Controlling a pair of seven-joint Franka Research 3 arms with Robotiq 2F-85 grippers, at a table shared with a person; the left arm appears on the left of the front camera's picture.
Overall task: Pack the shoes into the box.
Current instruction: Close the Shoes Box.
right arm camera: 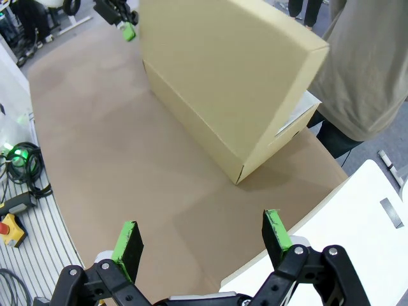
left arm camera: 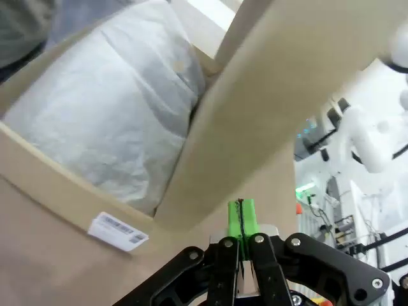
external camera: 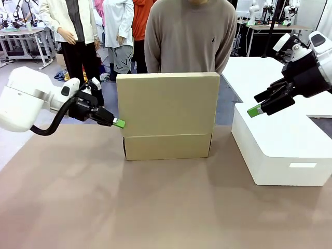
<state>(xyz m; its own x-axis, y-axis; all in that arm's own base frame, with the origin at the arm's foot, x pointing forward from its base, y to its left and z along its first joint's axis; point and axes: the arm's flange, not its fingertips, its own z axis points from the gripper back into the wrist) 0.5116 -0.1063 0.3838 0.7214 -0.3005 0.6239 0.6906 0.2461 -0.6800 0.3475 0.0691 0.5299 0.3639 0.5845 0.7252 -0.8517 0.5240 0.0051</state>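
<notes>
The tabletop (external camera: 104, 207) is a broad brown surface, bare in front. At its middle stands the box (external camera: 167, 146), a tan cardboard shoebox with its hinged lid (external camera: 166, 104) raised upright toward the robot, so the front view sees nothing inside; the left wrist view shows white tissue paper (left arm camera: 108, 121) filling it, and whether the shoes lie under it cannot be told. A person (external camera: 189, 36) stands just behind the box. A larger white block (external camera: 280, 150) sits to the right.

The left gripper (external camera: 119, 123) is clenched, empty, its tip at the lid's left edge. The right gripper (external camera: 254, 110) hangs released over the white block, well apart from the box.

The likely risk is the lid: a sideways nudge from the left gripper could shift the light box. The upright lid also blocks any reach in from the robot's side.
</notes>
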